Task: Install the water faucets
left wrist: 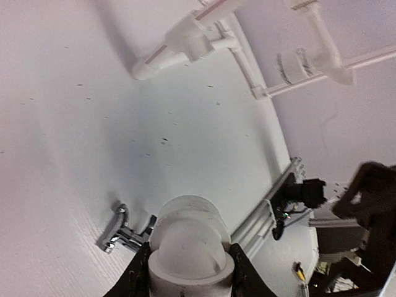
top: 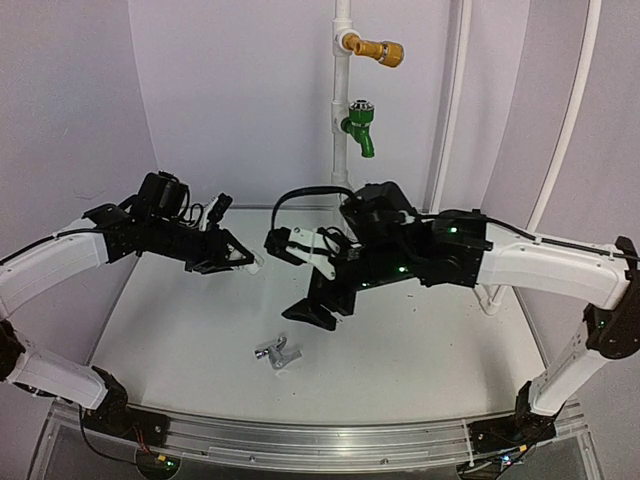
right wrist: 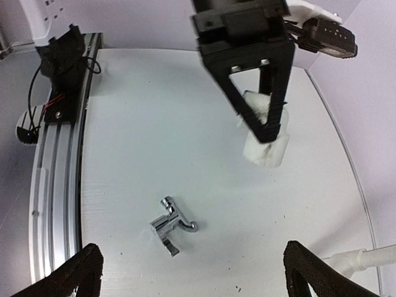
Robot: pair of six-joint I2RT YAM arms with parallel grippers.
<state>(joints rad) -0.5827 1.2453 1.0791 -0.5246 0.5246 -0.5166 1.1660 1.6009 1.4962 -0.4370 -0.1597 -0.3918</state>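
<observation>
The silver metal tap (top: 277, 353) lies loose on the white table, lever handle to one side; it also shows in the left wrist view (left wrist: 127, 234) and the right wrist view (right wrist: 171, 224). My left gripper (left wrist: 189, 267) is shut on the white plastic fitting (left wrist: 189, 244) and holds it above the table, left of centre (top: 253, 264). From the right wrist, the fitting (right wrist: 272, 151) hangs between the left fingers (right wrist: 263, 120). My right gripper (right wrist: 195, 278) stands wide open above the tap, nothing between its fingers (right wrist: 80, 275).
A yellow-brass tap (top: 380, 50) and a green tap (top: 358, 125) sit on the upright white pipe (top: 341, 100) at the back. White pipes (left wrist: 185, 43) run along the table's far edge. An aluminium rail (top: 320, 440) lines the near edge.
</observation>
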